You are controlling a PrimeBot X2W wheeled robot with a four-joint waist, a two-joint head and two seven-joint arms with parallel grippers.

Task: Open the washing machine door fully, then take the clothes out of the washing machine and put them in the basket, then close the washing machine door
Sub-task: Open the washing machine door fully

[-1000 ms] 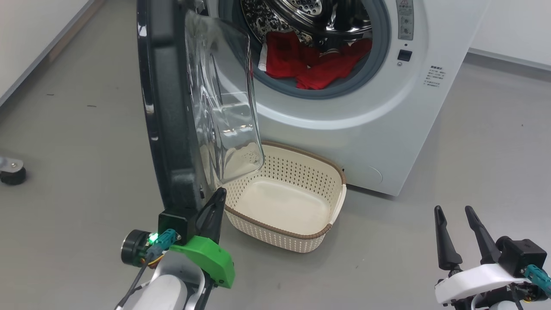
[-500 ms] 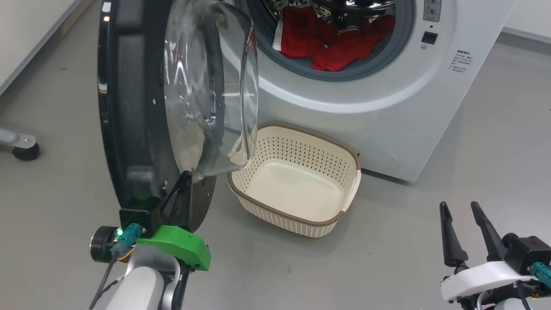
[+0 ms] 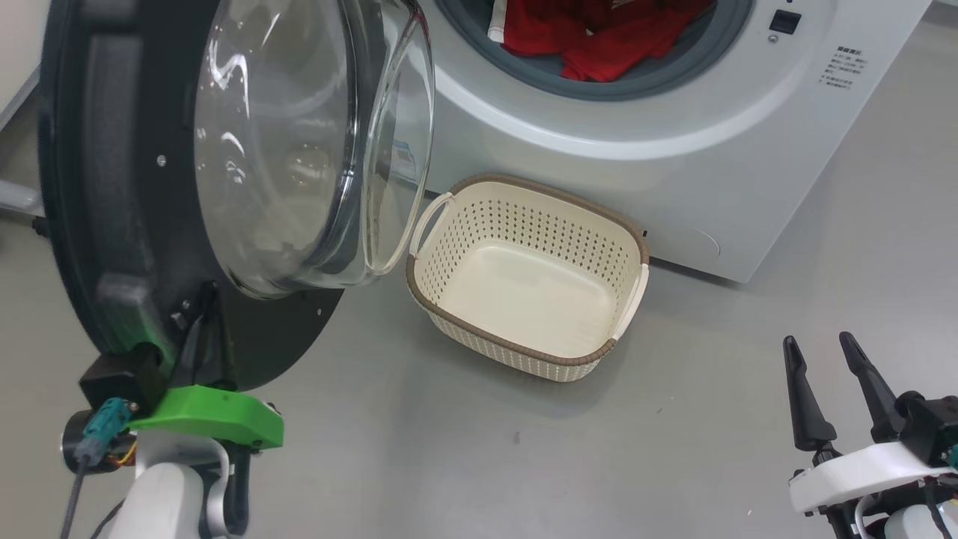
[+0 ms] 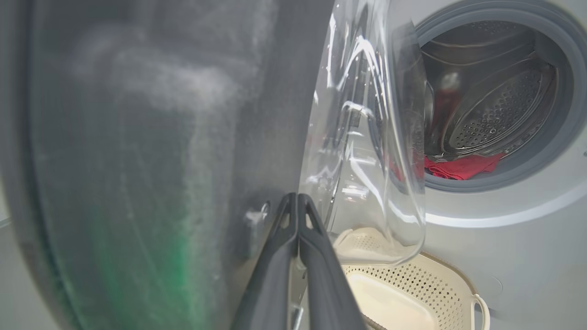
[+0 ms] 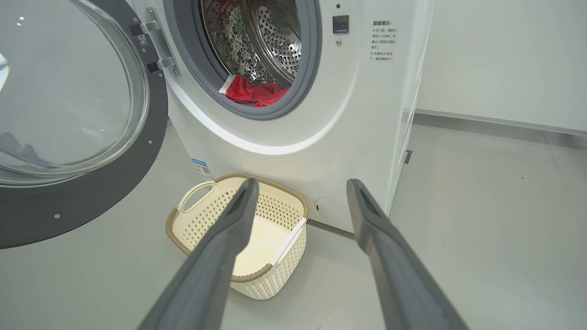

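My left gripper [image 4: 297, 198], pinched together, rests against the blurred black washing machine door [image 4: 137, 137]. My right gripper [image 3: 823, 346] gapes empty. The clothes [image 3: 599, 37] are cut off at the top.

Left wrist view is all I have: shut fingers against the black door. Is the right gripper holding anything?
Observer: No. The right gripper is open and empty, over the floor to the right of the basket.
Operator: Anything in the basket?
Observer: Nothing; its whole bottom is bare. The clothes lie at the mouth of the washing machine.
Operator: Does the washing machine door touch the basket?
Observer: No. In the right wrist view it hangs beside the basket, with floor showing between them.
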